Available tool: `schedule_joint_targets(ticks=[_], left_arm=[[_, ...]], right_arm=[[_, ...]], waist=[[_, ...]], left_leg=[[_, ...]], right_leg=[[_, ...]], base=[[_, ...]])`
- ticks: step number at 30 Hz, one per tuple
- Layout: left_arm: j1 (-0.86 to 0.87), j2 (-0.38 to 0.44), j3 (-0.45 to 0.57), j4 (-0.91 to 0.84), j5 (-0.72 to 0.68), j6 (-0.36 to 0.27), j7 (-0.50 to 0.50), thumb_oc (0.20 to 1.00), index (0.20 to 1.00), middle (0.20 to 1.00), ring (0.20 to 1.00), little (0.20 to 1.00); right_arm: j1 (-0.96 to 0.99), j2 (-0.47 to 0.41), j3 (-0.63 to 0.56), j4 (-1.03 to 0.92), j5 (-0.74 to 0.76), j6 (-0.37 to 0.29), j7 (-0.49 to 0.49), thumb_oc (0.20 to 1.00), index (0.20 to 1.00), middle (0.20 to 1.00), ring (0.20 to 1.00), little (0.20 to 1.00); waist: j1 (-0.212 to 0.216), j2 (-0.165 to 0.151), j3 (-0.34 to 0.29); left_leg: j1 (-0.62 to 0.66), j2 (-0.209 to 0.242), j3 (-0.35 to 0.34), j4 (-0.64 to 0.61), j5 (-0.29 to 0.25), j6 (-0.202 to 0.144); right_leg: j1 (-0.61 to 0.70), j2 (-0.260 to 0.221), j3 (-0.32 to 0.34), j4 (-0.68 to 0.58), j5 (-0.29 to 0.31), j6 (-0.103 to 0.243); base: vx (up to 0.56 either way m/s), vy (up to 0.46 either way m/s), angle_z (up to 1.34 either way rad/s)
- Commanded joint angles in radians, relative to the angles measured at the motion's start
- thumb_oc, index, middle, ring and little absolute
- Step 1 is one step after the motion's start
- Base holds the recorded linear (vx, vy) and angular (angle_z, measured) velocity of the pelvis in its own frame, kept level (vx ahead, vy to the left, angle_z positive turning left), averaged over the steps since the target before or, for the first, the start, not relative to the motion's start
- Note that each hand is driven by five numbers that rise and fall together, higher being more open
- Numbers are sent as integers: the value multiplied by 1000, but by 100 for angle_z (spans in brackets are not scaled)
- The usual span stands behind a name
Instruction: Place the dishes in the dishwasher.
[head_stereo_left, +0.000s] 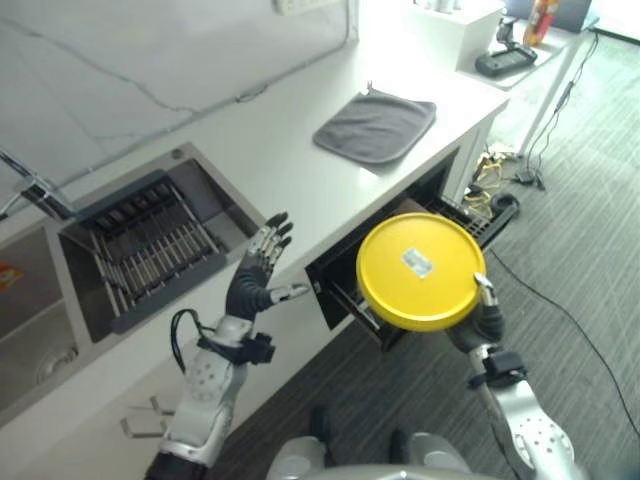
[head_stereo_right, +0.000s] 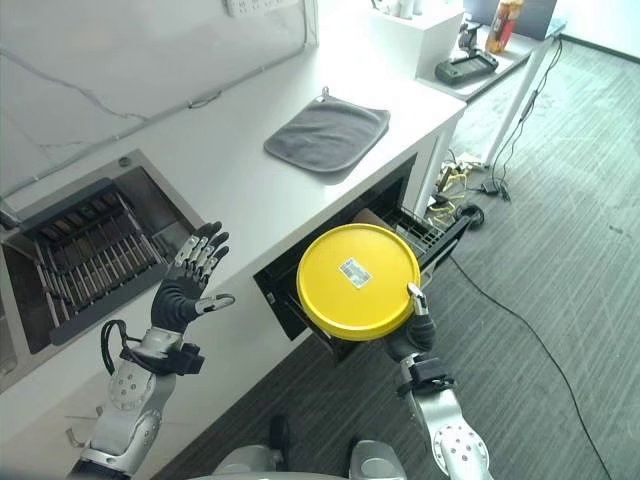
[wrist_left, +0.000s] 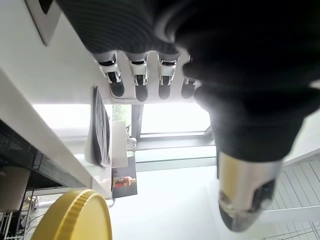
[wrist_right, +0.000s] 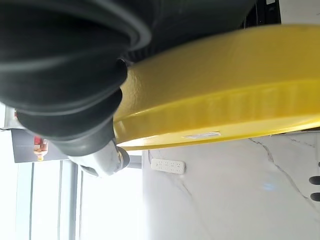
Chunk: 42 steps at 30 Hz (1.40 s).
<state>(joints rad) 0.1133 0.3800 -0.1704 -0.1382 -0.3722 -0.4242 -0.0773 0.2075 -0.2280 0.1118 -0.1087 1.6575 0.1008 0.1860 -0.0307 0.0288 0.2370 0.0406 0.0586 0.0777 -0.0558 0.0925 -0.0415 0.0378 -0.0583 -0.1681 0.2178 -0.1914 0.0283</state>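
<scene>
A round yellow plate (head_stereo_left: 420, 270) with a small white label on its underside is held roughly flat in my right hand (head_stereo_left: 482, 318), whose thumb pinches its lower right rim. The yellow plate (head_stereo_right: 358, 281) hangs in front of the open dishwasher (head_stereo_left: 345, 275) under the white counter, whose dark rack (head_stereo_left: 470, 222) is pulled out. My left hand (head_stereo_left: 258, 275) is raised beside the counter's front edge, fingers straight and spread, holding nothing. In the right wrist view the plate's rim (wrist_right: 225, 90) lies against the palm.
A grey cloth mat (head_stereo_left: 377, 126) lies on the white counter (head_stereo_left: 290, 150). A sink (head_stereo_left: 150, 245) with a dark dish rack sits at the left. A side table (head_stereo_left: 520, 60) with small items stands at the far right. Cables run across the grey floor (head_stereo_left: 580, 260).
</scene>
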Motion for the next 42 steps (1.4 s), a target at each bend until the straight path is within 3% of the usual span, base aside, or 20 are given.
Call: schedule_joint_targets(ticks=[1,6,12,18,22,26,38,42], left_arm=[[-21,46,30,-76,19,-16,18,1000,1000,1000,1000,1000],[-56,73,1,-70,30,-19,43,1000,1000,1000,1000,1000],[-117,96,-24,-65,44,-22,67,1000,1000,1000,1000,1000],[-128,106,-25,-55,42,-35,66,1000,1000,1000,1000,1000],[-129,108,-28,-55,46,-34,44,1000,1000,1000,1000,1000],[-192,127,-47,-57,42,-49,53,1000,1000,1000,1000,1000],[-330,138,-96,-31,41,-23,86,1000,1000,1000,1000,1000],[-343,144,-100,-27,40,-29,83,1000,1000,1000,1000,1000]], right_arm=[[-94,19,15,-77,9,-50,41,200,200,200,200,200],[-165,10,33,-48,-12,-103,20,200,200,200,200,200],[-254,3,32,8,13,-164,4,200,200,200,200,200],[-266,4,9,63,7,-166,-27,200,200,200,200,200],[-279,18,-7,137,-24,-175,-20,200,200,200,200,200],[-365,-17,-15,151,-44,-214,-20,200,200,200,200,200],[-640,-71,-28,162,-152,-250,-226,200,200,200,200,200],[-679,-85,-39,152,-157,-259,-242,200,200,200,200,200]], waist=[[13,-9,8],[29,-7,39],[45,-11,95],[51,-8,119],[57,4,134],[67,32,194],[82,42,277],[91,38,283]], left_leg=[[-1,40,-2,40,-83,6],[-32,20,8,57,-95,25],[-86,2,1,97,-102,41],[-105,-5,-6,117,-101,46],[-113,-9,-12,129,-97,48],[-179,-31,-29,153,-88,54],[-265,-43,-22,195,-75,65],[-276,-45,-22,196,-73,69]], right_leg=[[18,-77,-61,-59,71,73],[-26,-104,-58,-59,100,96],[-62,-110,-34,-68,123,100],[-68,-108,-35,-60,121,94],[-63,-108,-42,-53,117,84],[-115,-112,-41,-23,113,75],[-210,-114,-31,40,120,61],[-221,-113,-34,41,123,63]], base=[[190,62,-7],[65,48,-16],[9,5,-7],[31,-21,-1],[67,-57,4],[-119,-31,-3],[-67,7,-1],[-30,2,2]])
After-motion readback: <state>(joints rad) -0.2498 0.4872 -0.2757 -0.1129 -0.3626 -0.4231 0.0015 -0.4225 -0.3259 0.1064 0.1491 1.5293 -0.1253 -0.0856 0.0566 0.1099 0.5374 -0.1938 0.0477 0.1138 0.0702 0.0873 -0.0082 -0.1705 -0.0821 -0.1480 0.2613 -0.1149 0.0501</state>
